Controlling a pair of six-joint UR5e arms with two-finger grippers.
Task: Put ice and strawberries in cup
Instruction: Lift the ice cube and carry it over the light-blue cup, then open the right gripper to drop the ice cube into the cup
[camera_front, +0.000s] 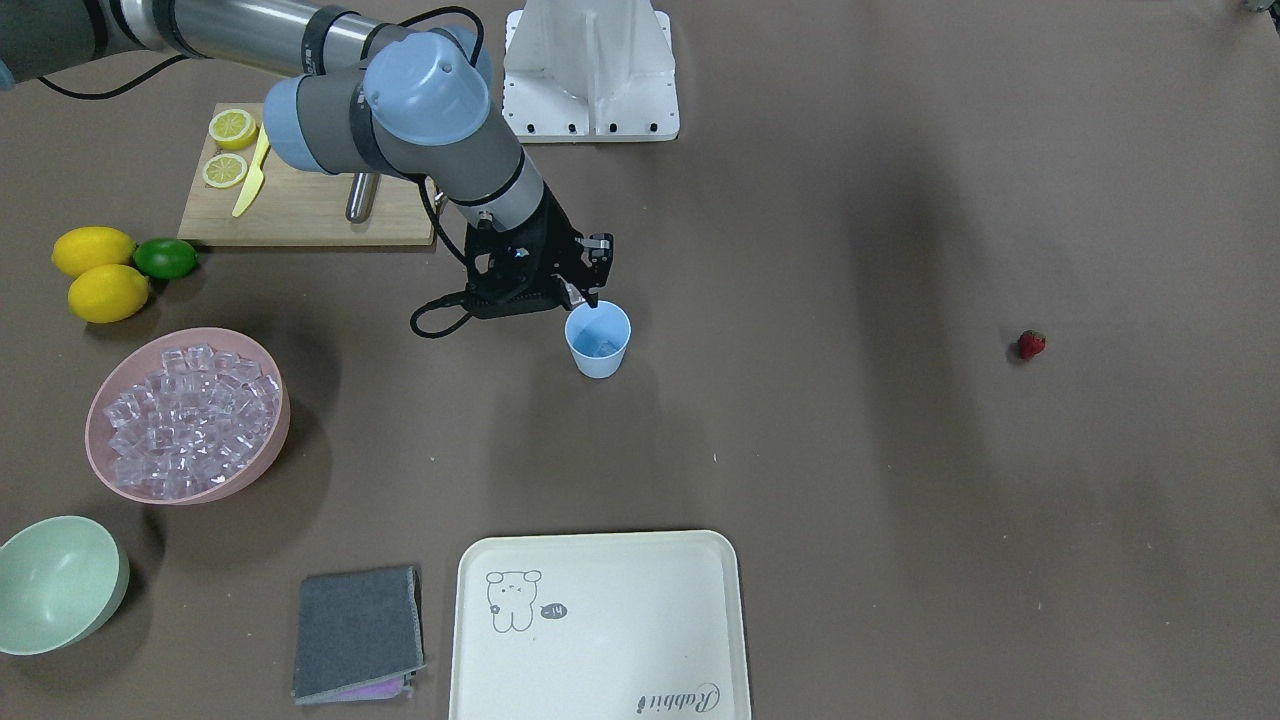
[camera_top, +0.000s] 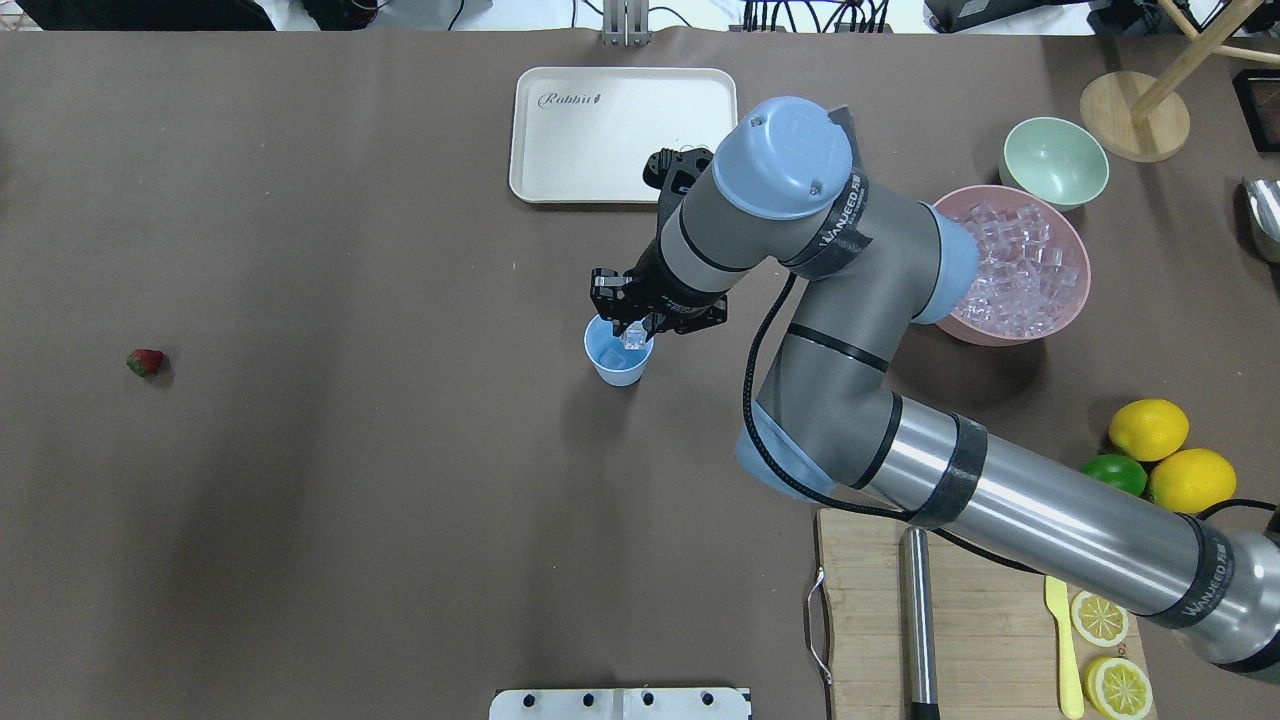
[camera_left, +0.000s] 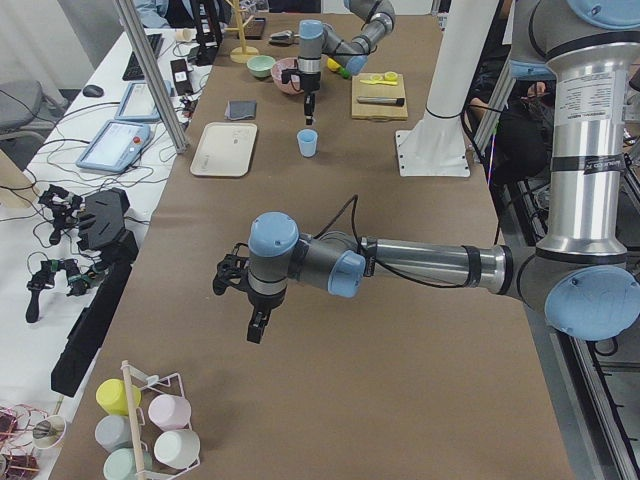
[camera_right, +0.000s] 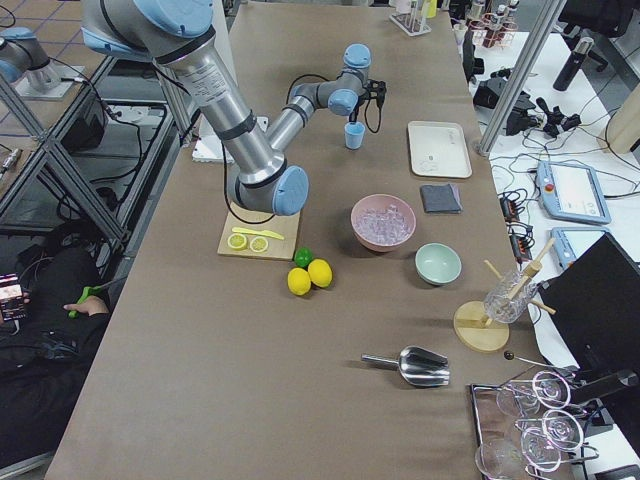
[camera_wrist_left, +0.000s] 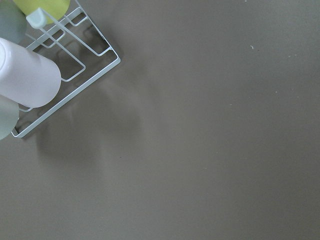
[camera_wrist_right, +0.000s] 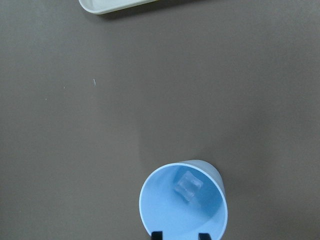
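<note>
Right gripper (camera_wrist_right: 180, 234), fingers parted and empty, is hovering over cup (camera_front: 598, 340) holding one ice cube (camera_wrist_right: 187, 186); left gripper (camera_left: 256, 332): empty, whether open or closed cannot be told.

Brown table (camera_top: 400, 520), seen from overhead: blue cup (camera_top: 618, 362) stands mid-table, and from it there's the cream tray (camera_top: 620, 140) at twelve o'clock, green bowl (camera_top: 1055, 165) and pink bowl (camera_top: 1010, 338) at two, lemons (camera_top: 1148, 428) and lime (camera_top: 1115, 473) at four, cutting board (camera_top: 870, 620) at five, strawberry (camera_top: 145, 362) alone out at nine

overhead: we look down on the table (camera_top: 350, 520) from 6 o'clock | front: from 12, facing back | sides: from 9 and 3 | right wrist: close above the cup (camera_wrist_right: 182, 200), shared by all fixed views
</note>
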